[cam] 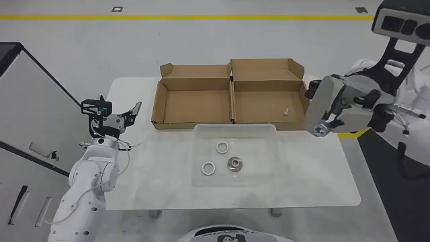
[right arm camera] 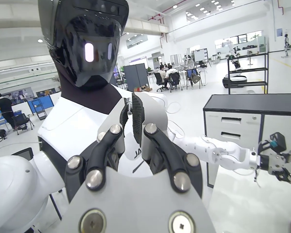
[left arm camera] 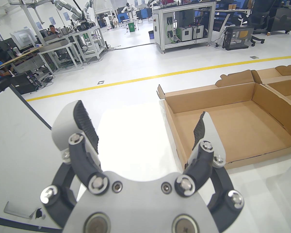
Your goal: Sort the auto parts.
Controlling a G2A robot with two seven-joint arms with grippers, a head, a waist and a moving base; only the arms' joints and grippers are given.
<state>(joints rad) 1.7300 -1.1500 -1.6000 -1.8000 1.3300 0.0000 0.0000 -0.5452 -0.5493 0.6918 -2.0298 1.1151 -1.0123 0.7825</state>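
A clear plastic tray (cam: 265, 134) at the table's middle holds two white rings (cam: 221, 147) (cam: 209, 169) and a metal flanged part (cam: 234, 165). Behind it stand two open cardboard boxes: the left box (cam: 191, 104) (left arm camera: 232, 127) has nothing in it, and the right box (cam: 259, 99) holds one small bolt (cam: 285, 113). My right gripper (right arm camera: 131, 101) (cam: 319, 130) is raised beside the right box, turned upward and shut on a small threaded bolt (right arm camera: 129, 105). At the table's left edge, my left gripper (left arm camera: 141, 112) (cam: 131, 113) stands open with nothing between its fingers, short of the left box.
A white cabinet with a black top stands off the table's left side. Bare white table (cam: 141, 168) lies between my left arm and the tray. A yellow floor line (cam: 201, 17) runs behind the boxes.
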